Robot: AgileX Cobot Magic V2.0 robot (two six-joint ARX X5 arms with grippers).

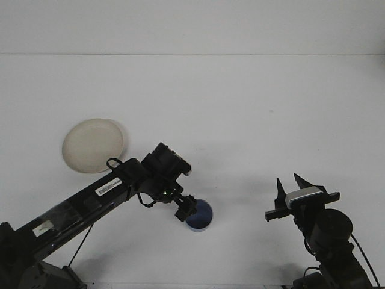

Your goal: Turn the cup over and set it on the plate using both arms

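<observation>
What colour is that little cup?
Blue; the cup shows best in the front view.
</observation>
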